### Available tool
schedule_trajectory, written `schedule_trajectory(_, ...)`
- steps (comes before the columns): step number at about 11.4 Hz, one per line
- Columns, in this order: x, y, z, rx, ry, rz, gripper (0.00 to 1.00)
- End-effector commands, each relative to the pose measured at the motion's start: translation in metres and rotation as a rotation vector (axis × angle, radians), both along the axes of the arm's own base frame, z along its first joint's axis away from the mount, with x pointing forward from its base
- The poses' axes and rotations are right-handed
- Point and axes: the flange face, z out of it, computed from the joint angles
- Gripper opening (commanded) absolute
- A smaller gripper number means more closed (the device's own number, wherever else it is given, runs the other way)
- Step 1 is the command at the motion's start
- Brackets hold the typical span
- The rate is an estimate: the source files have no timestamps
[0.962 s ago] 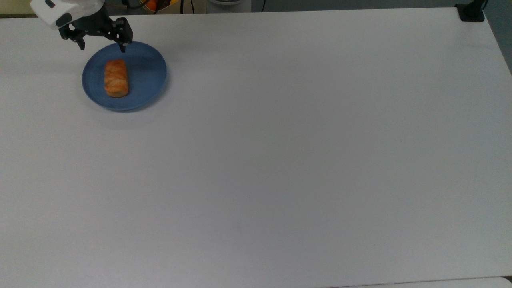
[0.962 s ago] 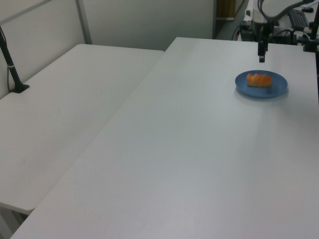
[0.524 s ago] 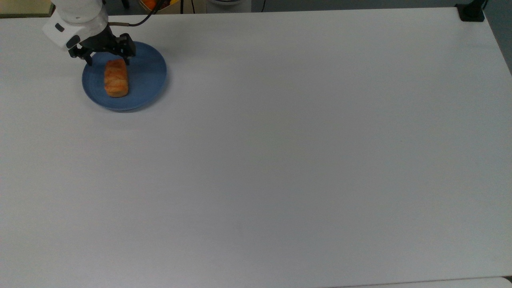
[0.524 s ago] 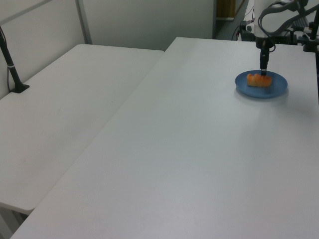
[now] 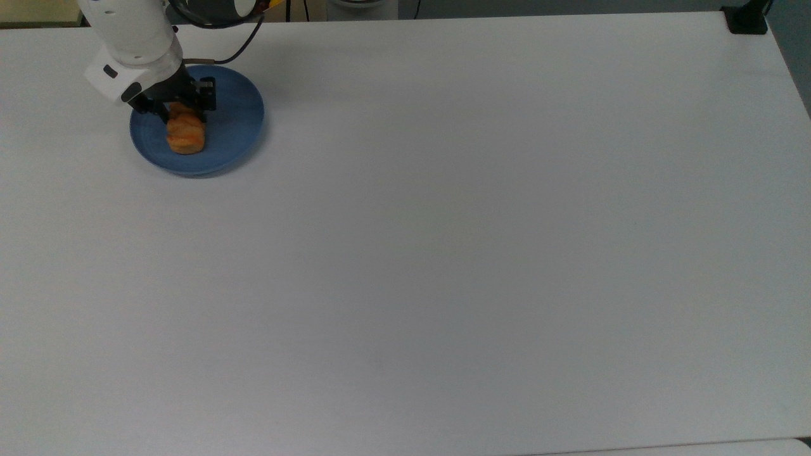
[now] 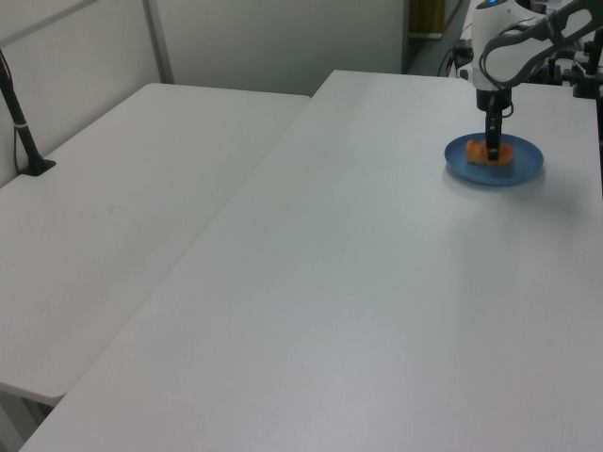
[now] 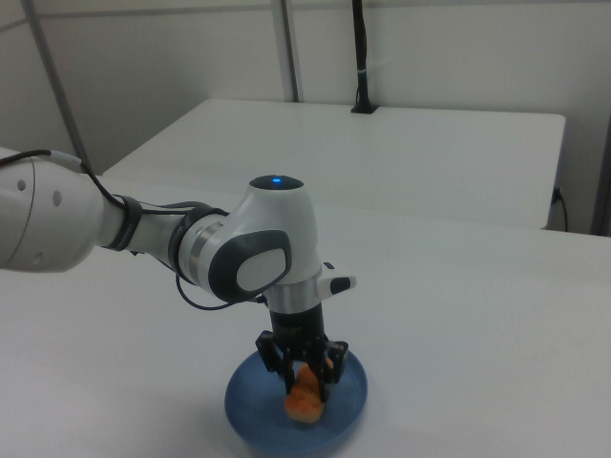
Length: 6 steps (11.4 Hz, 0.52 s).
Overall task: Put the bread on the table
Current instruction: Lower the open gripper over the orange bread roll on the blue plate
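The gripper (image 5: 178, 113) is down on the blue plate (image 5: 234, 126) near the far corner of the white tabletop (image 5: 443, 253), in the top view's upper left. Its two black fingers (image 7: 326, 370) stand apart, one on each side of the bread (image 5: 186, 135), straddling the end of the bun nearer the arm, and I cannot say for sure whether they are touching the crust. The bread lies flat on the plate, a little off the plate's centre toward the top view's left, its golden-orange free end poking out from under the fingers. In the right view the white wrist hangs straight above the plate, fingers pointing down around the bun (image 7: 306, 399); in the left view the fingers come down onto the orange lump (image 6: 490, 153) on the plate (image 6: 526, 167). To my eye this is the grasping step: the reach is done, the pinch not made. Next the fingers need to close gently across the bun's narrow width, since a flaky crust could crush or slip, then lift it clear of the plate's rim and carry it over to bare tabletop.
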Motion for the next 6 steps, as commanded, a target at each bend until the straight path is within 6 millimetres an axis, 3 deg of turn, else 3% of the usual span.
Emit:
schedule_trajectory(1, 0.000, 0.004, 0.002, 0.011, -0.025, 0.014, 0.32)
schedule_trajectory(3, 0.000, 0.005, 0.005, 0.011, -0.024, 0.005, 0.13)
schedule_trajectory(6, -0.005, 0.010, 0.027, 0.021, -0.001, 0.002, 0.10)
